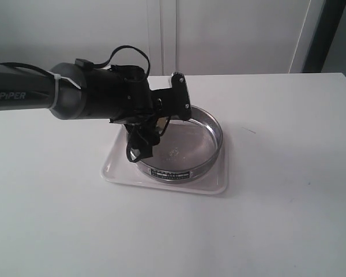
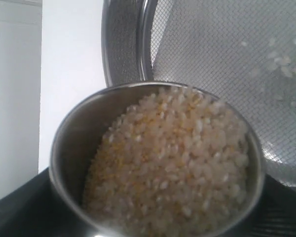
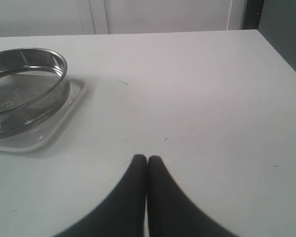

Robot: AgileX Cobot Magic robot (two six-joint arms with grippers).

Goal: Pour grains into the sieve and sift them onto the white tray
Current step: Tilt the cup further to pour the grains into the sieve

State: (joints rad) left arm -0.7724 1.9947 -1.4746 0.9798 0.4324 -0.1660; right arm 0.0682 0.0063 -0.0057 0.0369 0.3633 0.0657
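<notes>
Left wrist view is filled by a small steel cup [image 2: 74, 148], heaped with the grains [image 2: 177, 168] and held just above the rim of the sieve [image 2: 212, 44]; a few whitish grains are seen on its mesh. The cup is clamped between the jaws of the left gripper [image 1: 161, 120]. The sieve is placed inside the white tray [image 1: 116, 166] on the table [image 1: 277, 208]. The right gripper [image 3: 147, 162] is seen well apart from the tray, its jaws pressed together on nothing.

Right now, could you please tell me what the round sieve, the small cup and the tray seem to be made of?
Wide round mesh-bottomed sieve: steel apparently, bright reflective wall, fine wire mesh.
Small round cup of grains: likely steel too, brushed grey sheen.
White rectangular tray: probably plastic or enamel; smooth, glossy, unclear which.
</notes>
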